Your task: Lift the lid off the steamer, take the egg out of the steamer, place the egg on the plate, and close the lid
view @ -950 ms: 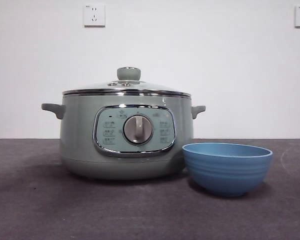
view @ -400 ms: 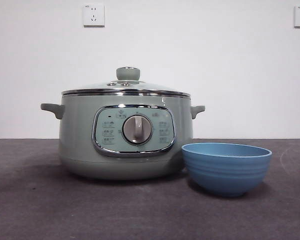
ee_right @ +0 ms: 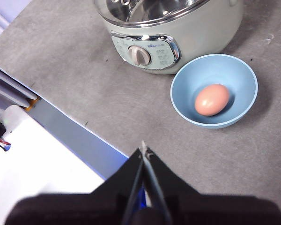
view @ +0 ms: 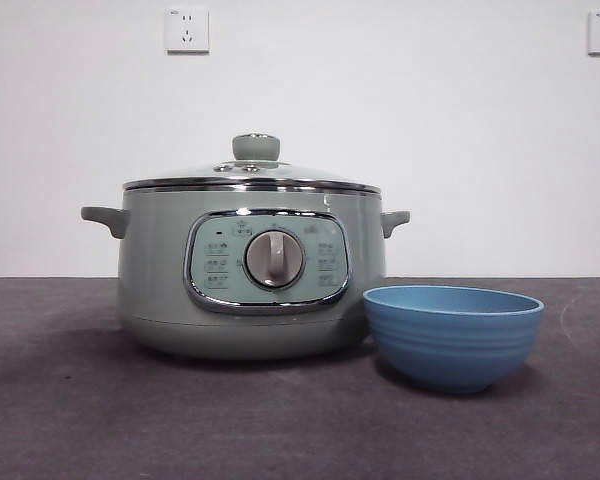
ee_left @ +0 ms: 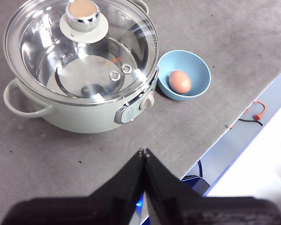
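The sage-green steamer [view: 170, 280] stands on the grey table with its glass lid [view: 252, 175] seated on top, also in the left wrist view [ee_left: 47, 42]. The blue plate [view: 452, 335], a ribbed bowl, sits right beside the steamer. A brown egg [ee_right: 211, 100] lies inside the plate [ee_right: 182, 93], also in the left wrist view [ee_left: 180, 81]. My left gripper [ee_left: 144, 152] is shut and empty, high above the table away from the steamer [ee_left: 84, 117]. My right gripper [ee_right: 144, 150] is shut and empty, high above the table's edge. Neither arm shows in the front view.
The grey table's edge [ee_left: 234, 126] runs close to both grippers, with cables and the floor beyond. Two wall sockets [view: 187, 30] sit on the white wall behind the table.
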